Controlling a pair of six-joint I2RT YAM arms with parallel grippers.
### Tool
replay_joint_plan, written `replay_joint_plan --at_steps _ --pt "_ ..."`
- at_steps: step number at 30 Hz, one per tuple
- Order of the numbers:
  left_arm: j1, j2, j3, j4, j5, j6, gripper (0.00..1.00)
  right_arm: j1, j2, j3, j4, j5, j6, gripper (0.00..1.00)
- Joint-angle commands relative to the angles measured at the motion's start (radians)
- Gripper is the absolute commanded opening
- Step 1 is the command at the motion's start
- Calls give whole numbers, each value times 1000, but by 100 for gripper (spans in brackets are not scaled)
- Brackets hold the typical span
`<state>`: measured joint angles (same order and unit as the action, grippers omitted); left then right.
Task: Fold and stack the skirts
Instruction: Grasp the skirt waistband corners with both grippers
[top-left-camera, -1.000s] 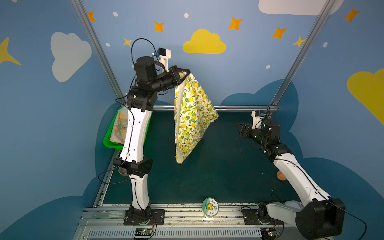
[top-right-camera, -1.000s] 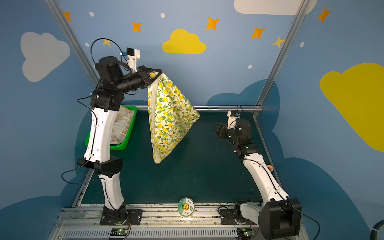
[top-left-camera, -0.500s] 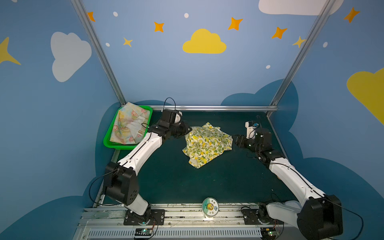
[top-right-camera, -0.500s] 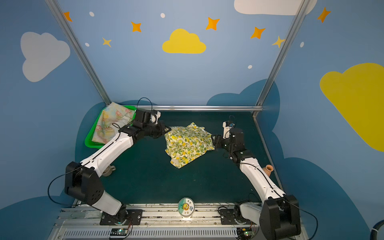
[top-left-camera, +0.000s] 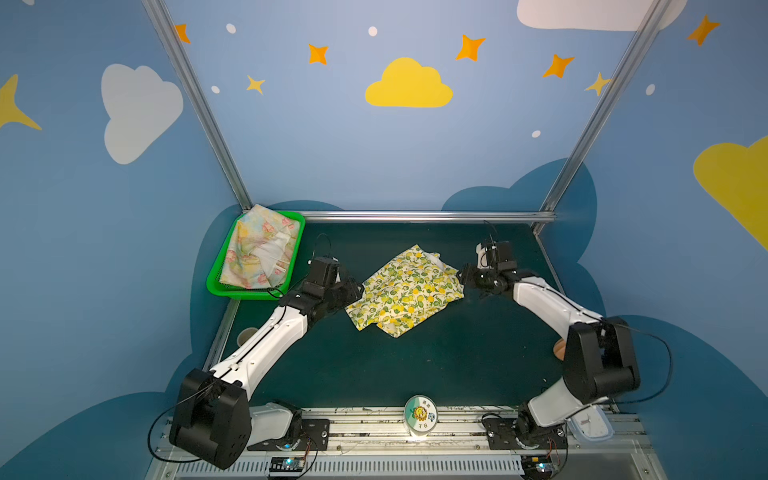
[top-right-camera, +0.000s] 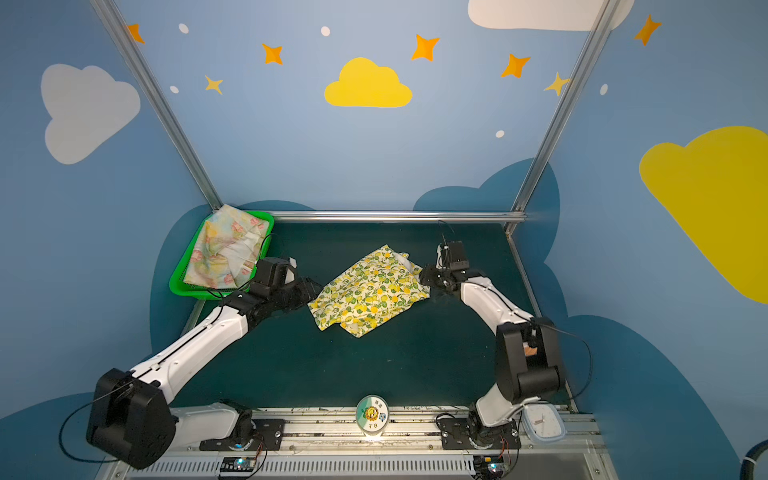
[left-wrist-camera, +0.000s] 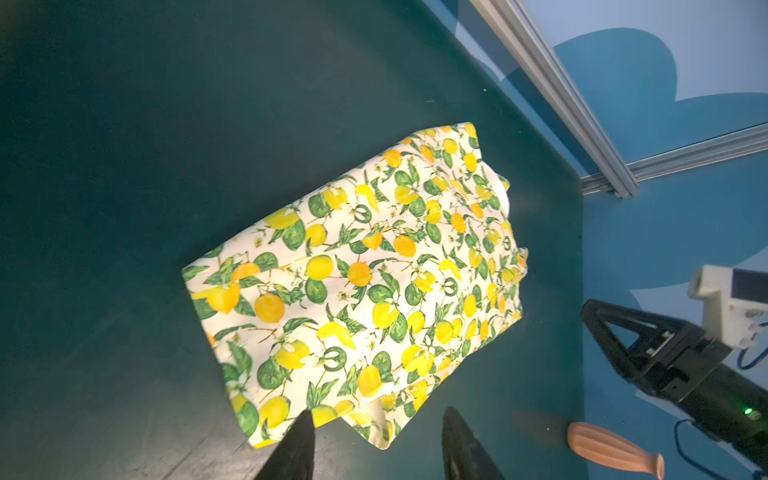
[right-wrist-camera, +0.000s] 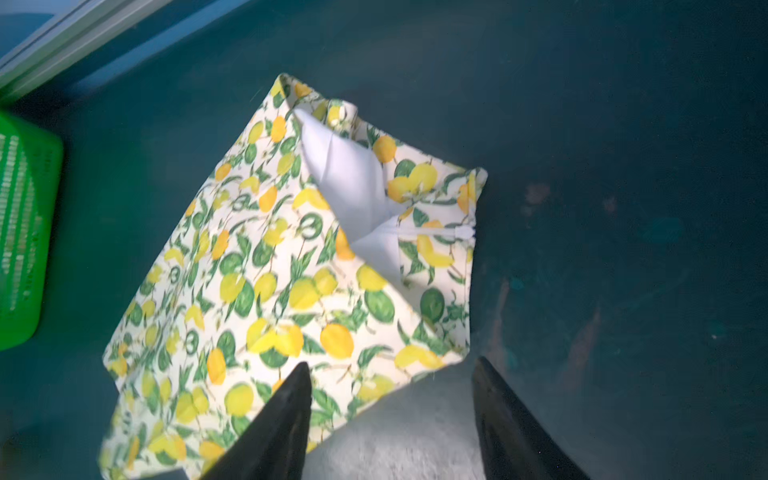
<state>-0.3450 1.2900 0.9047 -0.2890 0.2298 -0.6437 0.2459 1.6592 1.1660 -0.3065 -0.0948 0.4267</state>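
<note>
The cream skirt with lemons lies crumpled on the dark green table, its white lining showing in the right wrist view. My left gripper is low at its left edge and open. No cloth lies between the fingers. My right gripper is open at the skirt's right edge, one finger over the hem. The pale yellow skirt with pink flowers lies bunched in the green basket.
The basket stands at the back left against the metal frame rail. An orange ribbed vase-like thing lies by the table's right edge. A round white disc sits on the front rail.
The left arm came down from holding the lemon skirt high in the air, laid it on the table and opened its jaws. The right gripper moved in to the skirt's right edge.
</note>
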Motion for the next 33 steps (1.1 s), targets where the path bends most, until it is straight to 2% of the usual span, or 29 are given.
replay_joint_plan --at_steps 1,6,10,16,19,21,26,31,33 --pt "0 37 8 -5 -2 13 53 -39 117 123 -191 -35 32 56" --pt "-17 142 56 15 52 5 56 -60 260 210 -223 -142 34 48" --pt "-37 183 49 70 57 -31 57 -38 308 214 -201 -238 20 49" --pt "-56 210 63 70 54 -33 57 7 345 222 -193 -275 20 50" --pt "-55 212 70 68 49 -30 57 34 343 203 -179 -294 38 43" --pt "-56 214 74 69 38 -24 57 61 336 179 -155 -307 65 30" --pt "-54 244 128 54 2 7 57 175 305 124 -88 -321 135 11" --pt "-56 315 241 9 -12 53 57 321 240 115 -93 -270 145 13" --pt "-57 353 295 -6 2 71 58 367 203 112 -121 -231 141 21"
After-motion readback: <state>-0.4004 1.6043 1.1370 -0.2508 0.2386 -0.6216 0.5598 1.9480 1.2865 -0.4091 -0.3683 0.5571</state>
